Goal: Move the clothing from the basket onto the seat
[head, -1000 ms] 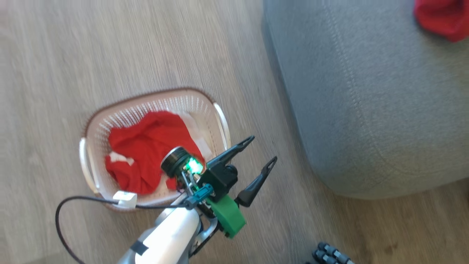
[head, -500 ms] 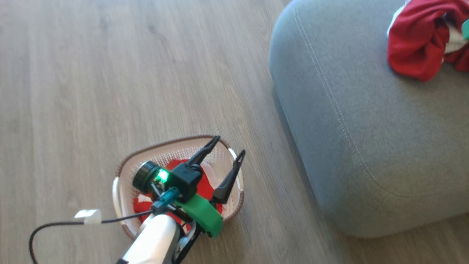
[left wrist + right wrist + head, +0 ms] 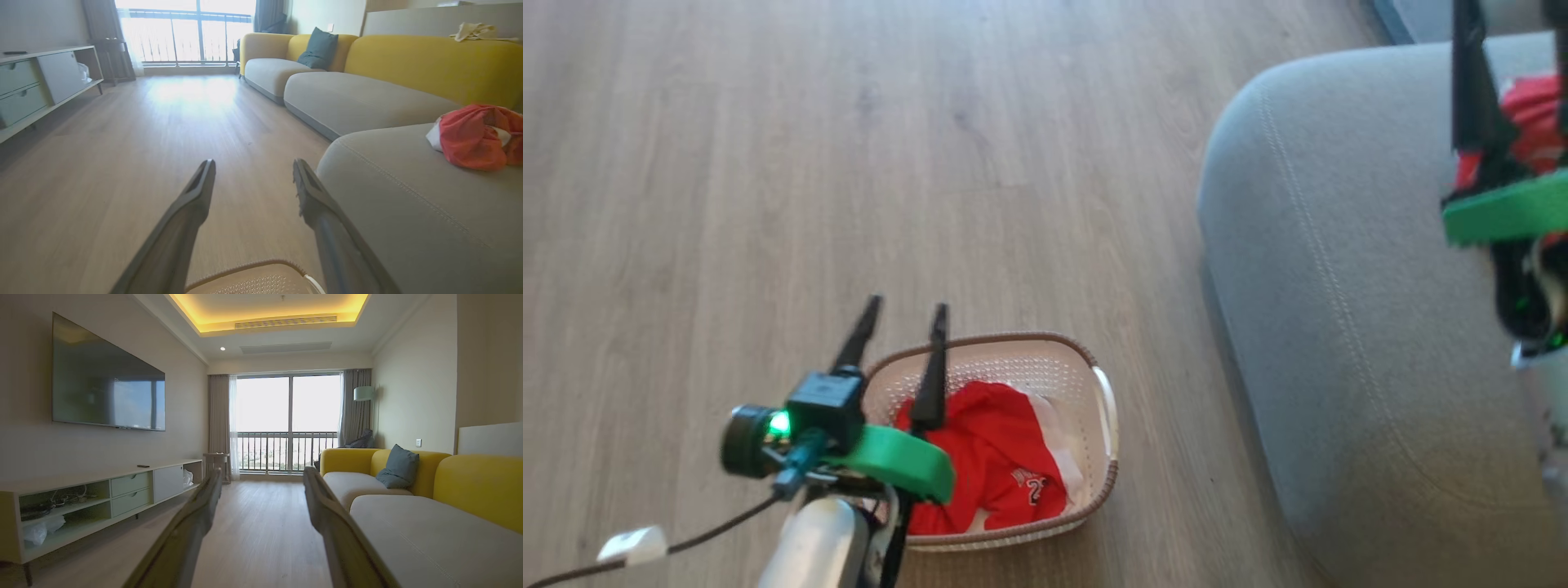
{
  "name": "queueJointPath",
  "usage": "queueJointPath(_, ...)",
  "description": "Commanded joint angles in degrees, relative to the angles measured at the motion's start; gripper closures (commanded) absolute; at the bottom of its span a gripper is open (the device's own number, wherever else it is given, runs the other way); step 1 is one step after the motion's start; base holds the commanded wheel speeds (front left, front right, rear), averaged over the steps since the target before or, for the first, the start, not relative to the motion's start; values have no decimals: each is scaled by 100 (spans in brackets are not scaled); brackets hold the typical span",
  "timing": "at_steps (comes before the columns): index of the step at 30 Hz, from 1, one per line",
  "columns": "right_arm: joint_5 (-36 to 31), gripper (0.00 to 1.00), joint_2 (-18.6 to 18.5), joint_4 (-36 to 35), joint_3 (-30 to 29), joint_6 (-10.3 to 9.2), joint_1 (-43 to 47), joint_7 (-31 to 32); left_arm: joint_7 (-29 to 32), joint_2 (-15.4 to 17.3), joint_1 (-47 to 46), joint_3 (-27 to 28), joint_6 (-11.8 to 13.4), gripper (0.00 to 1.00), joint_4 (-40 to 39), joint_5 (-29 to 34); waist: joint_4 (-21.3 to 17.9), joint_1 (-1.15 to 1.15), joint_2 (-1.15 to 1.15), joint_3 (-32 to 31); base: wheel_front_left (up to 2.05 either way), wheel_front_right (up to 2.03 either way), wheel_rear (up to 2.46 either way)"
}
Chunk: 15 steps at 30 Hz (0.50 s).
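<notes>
Clothing [image 3: 996, 465], bright red, is lying in the basket [image 3: 1045, 371], which is sitting on the wood floor [image 3: 768, 163] just left of the seat [image 3: 1339, 327]. One more red piece [image 3: 474, 136] is resting on top of the seat, over on the right. The left gripper [image 3: 907, 309] is hanging over the left side of the basket, with its two fingers spread apart and holding nothing. The right gripper [image 3: 262, 473] is hovering above the seat near that red piece, its fingers spread apart and empty too.
</notes>
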Motion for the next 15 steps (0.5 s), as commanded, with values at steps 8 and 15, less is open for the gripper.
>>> queueJointPath(8, -246, 0, 726, -718, -535, -1, 1535, -5, -28, -2, 227, 653, 556, 0, -437, -56, 624, 1, 0, -274, 0, 0, 0)
queueJointPath(15, -715, 0, 1186, -826, -632, -1, 2486, -5, -28, -2, 467, 668, 530, 0, -495, 76, 800, 1, 0, -323, 0, 0, 0)
